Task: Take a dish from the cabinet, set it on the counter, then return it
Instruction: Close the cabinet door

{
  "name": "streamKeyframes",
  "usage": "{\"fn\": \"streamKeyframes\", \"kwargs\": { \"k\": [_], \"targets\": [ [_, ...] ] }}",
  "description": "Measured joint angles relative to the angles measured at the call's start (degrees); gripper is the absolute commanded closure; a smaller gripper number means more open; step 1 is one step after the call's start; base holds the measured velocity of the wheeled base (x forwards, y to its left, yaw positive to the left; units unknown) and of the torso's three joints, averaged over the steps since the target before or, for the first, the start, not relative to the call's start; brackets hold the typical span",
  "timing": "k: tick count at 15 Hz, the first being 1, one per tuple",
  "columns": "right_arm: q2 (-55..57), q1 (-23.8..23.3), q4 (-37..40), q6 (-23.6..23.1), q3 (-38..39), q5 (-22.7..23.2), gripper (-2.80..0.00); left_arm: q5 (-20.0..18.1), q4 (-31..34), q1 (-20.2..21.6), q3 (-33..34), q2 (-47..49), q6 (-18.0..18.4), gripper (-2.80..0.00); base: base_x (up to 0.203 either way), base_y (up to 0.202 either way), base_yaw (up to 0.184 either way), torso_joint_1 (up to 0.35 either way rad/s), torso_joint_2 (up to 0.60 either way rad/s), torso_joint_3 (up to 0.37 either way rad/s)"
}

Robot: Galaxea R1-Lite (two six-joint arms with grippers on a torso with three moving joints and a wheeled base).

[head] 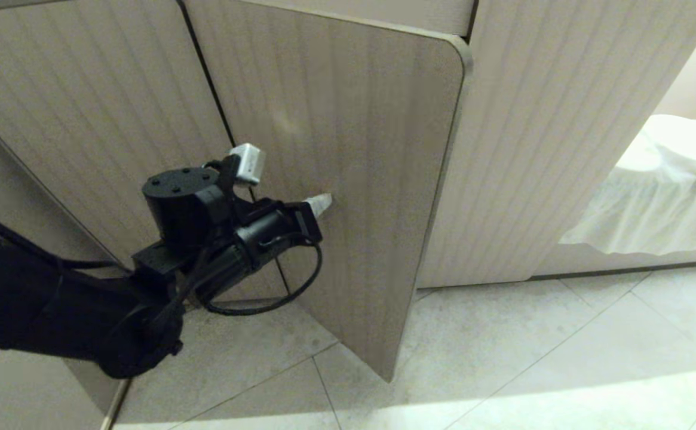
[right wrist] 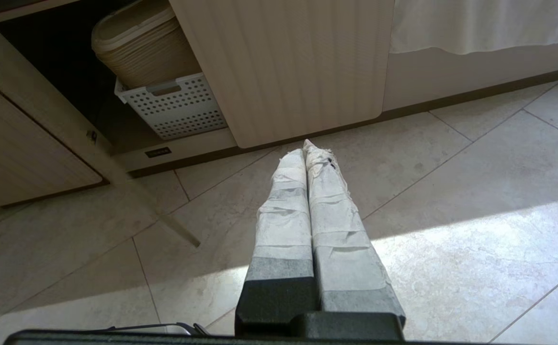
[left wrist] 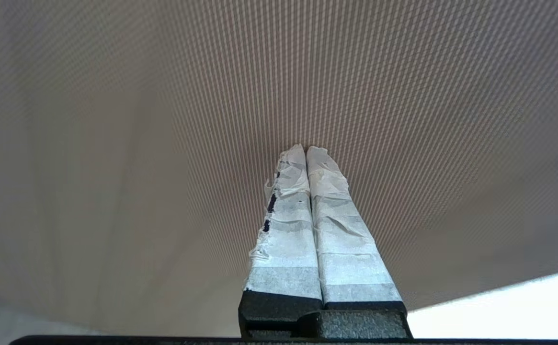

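Note:
The cabinet [head: 533, 149] has beige ribbed doors, and one door [head: 359, 137] stands swung out over the floor. My left gripper [head: 322, 203] is shut, and its taped fingertips rest against that door's outer face. The left wrist view shows the shut left gripper [left wrist: 306, 149] pressed to the ribbed door [left wrist: 164, 120], with nothing held. My right gripper [right wrist: 306, 145] hangs shut and empty over the floor tiles, low in front of the cabinet. The dish and the counter are out of view.
Through the opening the dark cabinet interior [right wrist: 68, 72] holds a white perforated basket [right wrist: 176, 103] and a beige lidded bin [right wrist: 140, 43]. A white cloth [head: 670, 185] hangs at the right. Pale floor tiles [head: 533, 358] spread in front.

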Motion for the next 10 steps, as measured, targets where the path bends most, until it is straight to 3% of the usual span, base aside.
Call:
{"fn": "streamKeyframes", "kwargs": {
  "k": [4, 10],
  "targets": [
    [0.0, 0.0, -0.02, 0.0, 0.01, 0.0, 0.0, 1.39, -0.02, -0.7, -7.52, 5.32, 0.66, 0.0, 0.0, 0.0, 0.0, 0.0, 0.0, 0.0],
    [0.0, 0.0, -0.02, 0.05, 0.0, 0.0, 0.0, 2.99, -0.07, -1.31, -19.64, 13.83, 4.39, 0.0, 0.0, 0.0, 0.0, 0.0, 0.0, 0.0]
  ]
}}
